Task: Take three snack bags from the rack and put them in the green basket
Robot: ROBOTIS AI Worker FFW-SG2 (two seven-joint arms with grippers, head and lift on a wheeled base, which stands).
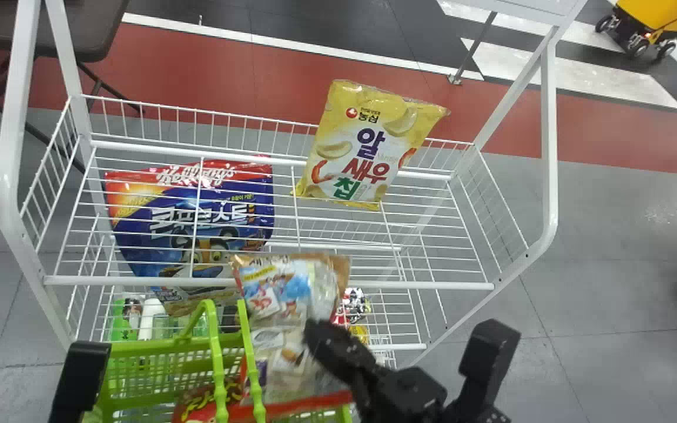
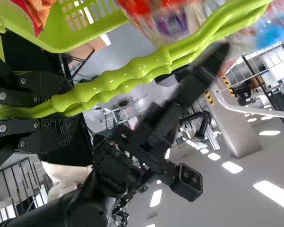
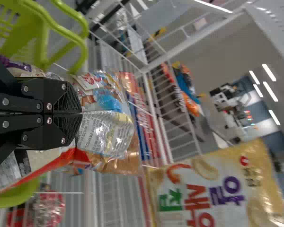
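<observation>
Black right gripper [image 1: 329, 343] is at the basket's right side in the head view. In the right wrist view, the right gripper [image 3: 81, 113] is shut on a multicoloured snack bag [image 3: 104, 135]. That bag [image 1: 282, 296] overlaps the right part of the green basket [image 1: 168, 346] from the head camera's angle. A dark part of the left gripper [image 1: 80, 376] is left of the basket; in the left wrist view the left gripper [image 2: 66, 106] is shut on the green handles [image 2: 118, 78]. Inside the basket lies a red bag [image 1: 200, 405]. A yellow snack bag [image 1: 368, 147] leans at the rack's back rail.
White wire rack [image 1: 268, 283] spans the area ahead, its front rail close behind the basket and held bag. A large blue cereal bag [image 1: 191, 217] stands on its left part. Goods, including a green item [image 1: 125, 320], sit lower down. A dark table [image 1: 91, 29] is at far left.
</observation>
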